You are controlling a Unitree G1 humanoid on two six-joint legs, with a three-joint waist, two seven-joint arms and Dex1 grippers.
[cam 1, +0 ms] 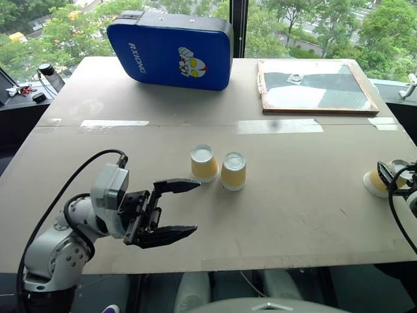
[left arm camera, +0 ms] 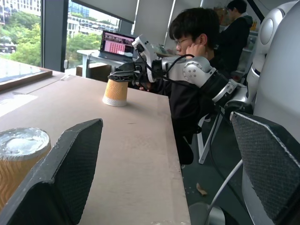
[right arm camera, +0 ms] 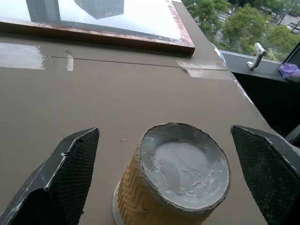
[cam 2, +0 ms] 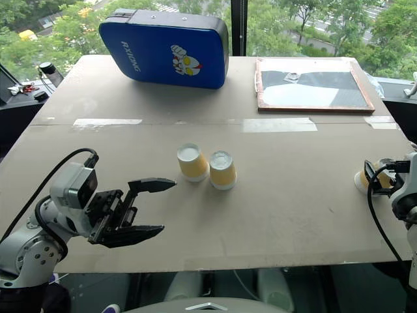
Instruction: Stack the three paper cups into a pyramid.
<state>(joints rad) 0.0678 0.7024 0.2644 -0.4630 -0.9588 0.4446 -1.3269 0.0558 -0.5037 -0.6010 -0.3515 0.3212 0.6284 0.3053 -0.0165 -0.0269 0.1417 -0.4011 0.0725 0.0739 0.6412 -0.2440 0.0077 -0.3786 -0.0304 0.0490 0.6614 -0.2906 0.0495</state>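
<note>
I am looking over the table (cam 1: 195, 222), where a blue pad (cam 1: 171, 49) is lying at the far edge and a framed board (cam 1: 316, 86) is sitting beside it toward the right. Strips of tape (cam 1: 279, 126) are running across the tabletop. My left gripper (cam 1: 174, 207) is hovering low over the near left part of the table, its fingers spread wide and holding nothing, pointing toward the two cups (cam 1: 218, 166). Those two are standing upside down, just beside each other, in the middle of the table. The third cup (right arm camera: 171, 180) is standing upside down near the right edge, well apart from the pair. My right gripper (cam 2: 373, 173) is reaching at it, fingers spread wide on either side of it, not touching it. A person (left arm camera: 197, 61) is sitting just past that edge.
</note>
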